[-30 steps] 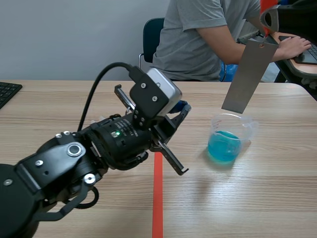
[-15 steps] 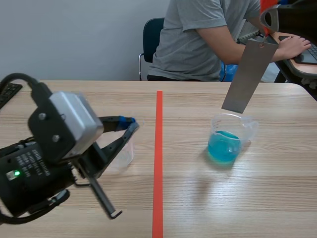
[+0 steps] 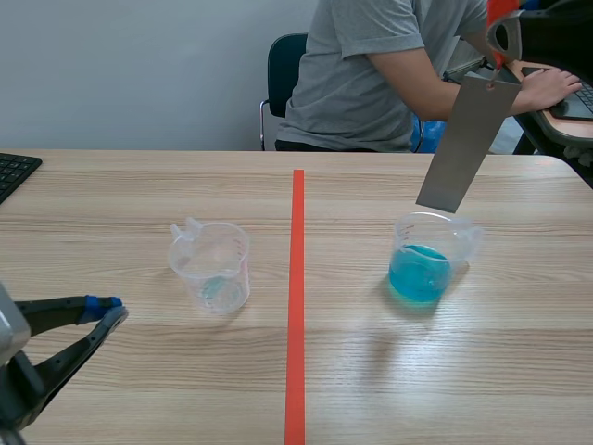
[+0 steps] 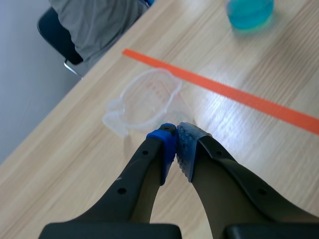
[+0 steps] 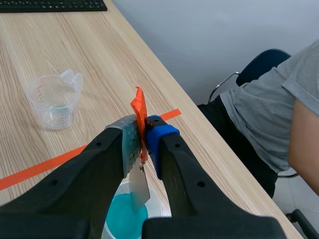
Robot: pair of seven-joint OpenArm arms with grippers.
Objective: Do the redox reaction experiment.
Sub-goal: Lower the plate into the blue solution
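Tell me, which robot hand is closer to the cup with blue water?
Right. The right gripper hangs above the blue cup, holding the metal strip over it. The left gripper sits far off, beyond the clear cup.

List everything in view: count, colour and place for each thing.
table: 1, light wood
tape line: 1, orange-red, a mark down the table's middle
measuring cup: 1, clear, left of the tape line
beaker: 1, clear, right of the line, holding blue liquid
metal strip: 1, grey, hanging over the beaker
keyboard: 1, black, table's left edge
chair: 1, dark blue, behind the table
person: 1, grey shirt, seated across
left gripper: black, shut, empty
right gripper: black, shut on the strip's orange tab
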